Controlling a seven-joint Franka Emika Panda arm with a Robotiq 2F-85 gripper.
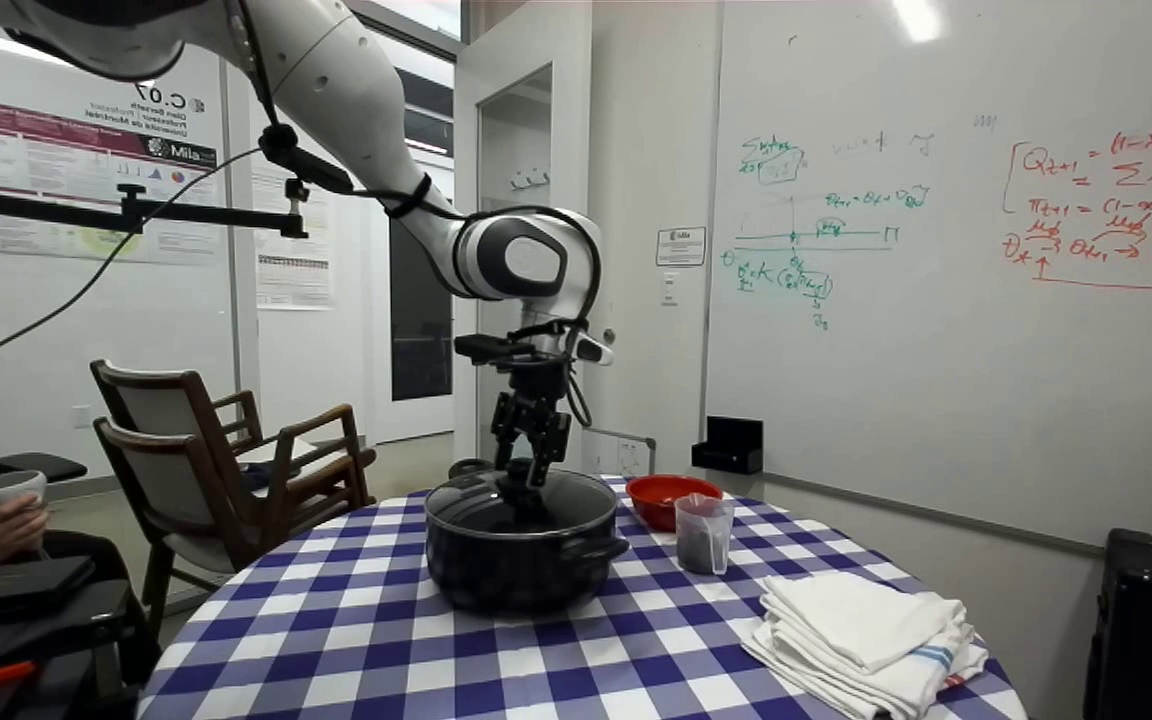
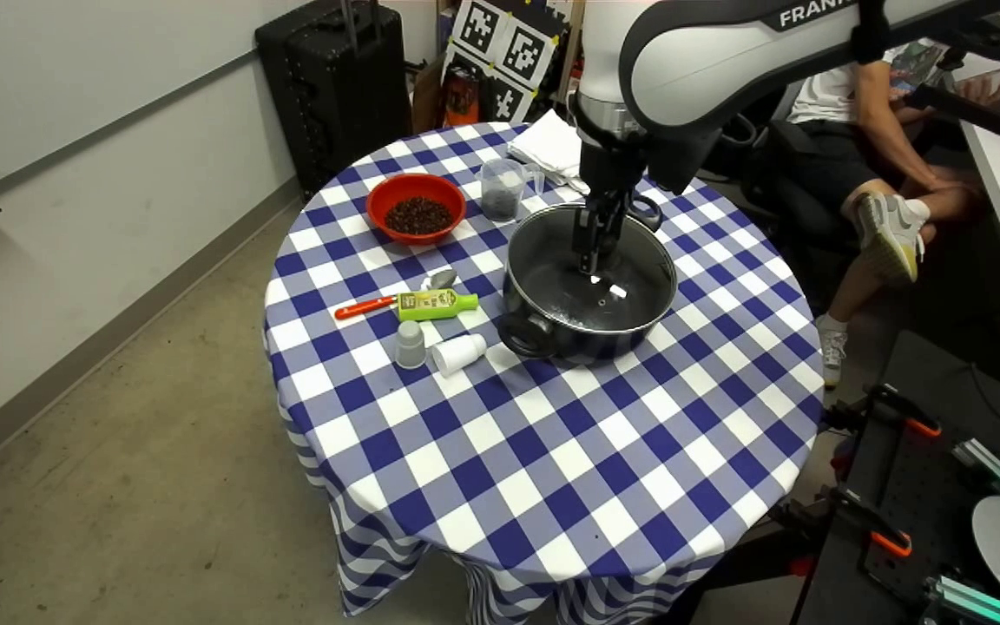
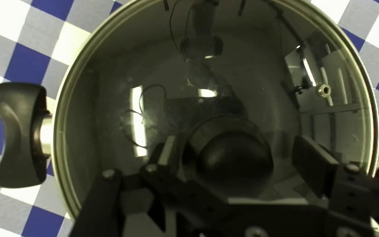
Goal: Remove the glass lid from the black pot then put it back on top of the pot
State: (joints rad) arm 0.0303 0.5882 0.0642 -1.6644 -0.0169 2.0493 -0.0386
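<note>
Black pot [image 1: 511, 580], one — glass lid [image 3: 209, 79] seated on its rim; gripper [image 3: 240, 152], one — jaws spread wide, one either side of the lid's dark knob [image 3: 235, 159].

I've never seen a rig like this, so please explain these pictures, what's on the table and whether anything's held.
This is a robot arm with a two-fingered gripper. Two pictures come from cameras outside it; the wrist view looks down past the gripper. On the checked tablecloth sit a black pot covered by a glass lid, a red bowl, a clear jug and folded white cloths. An exterior view shows a green bottle lying down. Nothing seems held: the fingers stand open either side of the lid's knob.
</note>
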